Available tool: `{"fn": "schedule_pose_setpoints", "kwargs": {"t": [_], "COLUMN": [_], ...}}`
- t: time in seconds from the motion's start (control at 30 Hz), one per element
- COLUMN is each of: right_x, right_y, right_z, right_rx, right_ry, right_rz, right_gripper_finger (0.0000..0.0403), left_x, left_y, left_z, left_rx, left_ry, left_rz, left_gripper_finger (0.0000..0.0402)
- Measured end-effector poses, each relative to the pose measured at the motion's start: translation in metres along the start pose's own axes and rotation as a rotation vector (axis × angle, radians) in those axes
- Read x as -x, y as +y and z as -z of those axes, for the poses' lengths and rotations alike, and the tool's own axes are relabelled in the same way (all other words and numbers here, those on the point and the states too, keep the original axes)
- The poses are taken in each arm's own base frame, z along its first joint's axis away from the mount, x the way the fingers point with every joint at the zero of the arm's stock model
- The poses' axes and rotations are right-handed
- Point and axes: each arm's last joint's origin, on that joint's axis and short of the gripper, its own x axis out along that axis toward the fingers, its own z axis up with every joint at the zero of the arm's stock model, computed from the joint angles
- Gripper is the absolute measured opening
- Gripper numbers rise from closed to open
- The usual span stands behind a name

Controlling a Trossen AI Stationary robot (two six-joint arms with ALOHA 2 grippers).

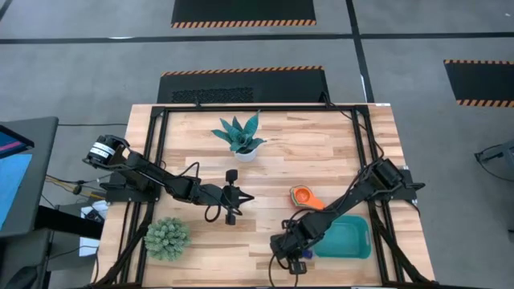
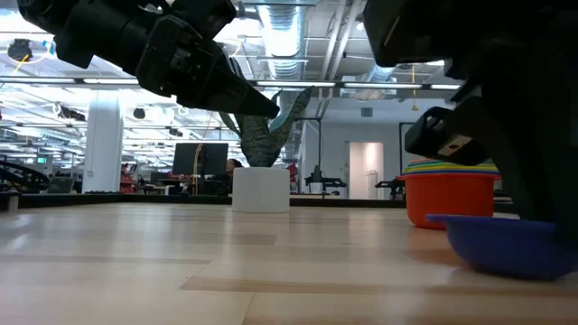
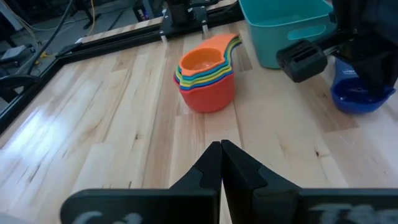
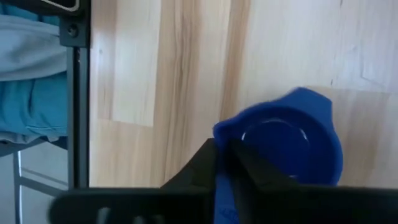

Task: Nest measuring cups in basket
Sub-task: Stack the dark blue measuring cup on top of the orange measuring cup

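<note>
Blue cup gripped by its handle at the counter's near edge

The blue cup (image 4: pixel 292 146) is pinched by the right claw (image 4: pixel 225 163), so it can be lifted; the nested stack (image 3: pixel 206 79) sits beside the basket (image 1: pixel 347 238). The left claw (image 3: pixel 221 157) is held closed, idle.

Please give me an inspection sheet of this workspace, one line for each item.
Surface: light wooden table in a black frame.
Job's things: nested stack of plastic measuring cups, orange on top, red outermost, on the table beside the empty teal plastic basket; dark blue plastic cup apart, at the table's near edge.
Clutter: spiky blue-green plant in white pot; round green plant.
End effectors: left shut, empty, mid-table; right shut on the blue cup's handle.
Cables: black loop under left arm.
Surroundings: grey floor, hazard-striped mats.
</note>
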Motion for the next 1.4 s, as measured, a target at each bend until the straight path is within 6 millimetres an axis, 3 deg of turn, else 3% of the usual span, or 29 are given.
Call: {"fn": "schedule_pose_setpoints", "kwargs": {"t": [0.1, 0.3, 0.5, 0.63, 0.77, 1.03, 1.4], "right_x": [0.002, 0.008, 0.051, 0.084, 0.104, 0.118, 0.129], "right_y": [0.000, 0.002, 0.013, 0.017, 0.010, -0.023, -0.045], "right_z": [-0.003, -0.012, -0.034, -0.038, -0.032, -0.004, 0.036], "right_rx": [0.005, 0.097, 0.247, 0.306, 0.271, 0.093, 0.016], "right_ry": [-0.018, -0.066, -0.043, 0.018, 0.105, 0.248, 0.010], "right_rz": [-0.007, 0.063, 0.279, 0.475, 0.631, 0.728, 0.609], "right_gripper_finger": [0.0012, 0.0014, 0.0007, 0.0004, 0.0006, 0.0005, 0.0004], "left_x": [0.000, 0.000, 0.000, 0.000, 0.000, 0.000, 0.000], "left_y": [0.000, 0.000, 0.000, 0.000, 0.000, 0.000, 0.000], "left_z": [0.000, 0.000, 0.000, 0.000, 0.000, 0.001, 0.002], "left_rx": [0.000, -0.002, -0.007, -0.007, -0.008, -0.011, -0.017], "left_ry": [0.000, 0.000, 0.001, 0.002, 0.004, 0.014, 0.016], "left_rz": [0.000, 0.000, 0.001, 0.001, 0.002, 0.004, 0.003], "left_gripper_finger": [0.0000, 0.0000, 0.0000, 0.0000, 0.0000, 0.0000, 0.0000]}}
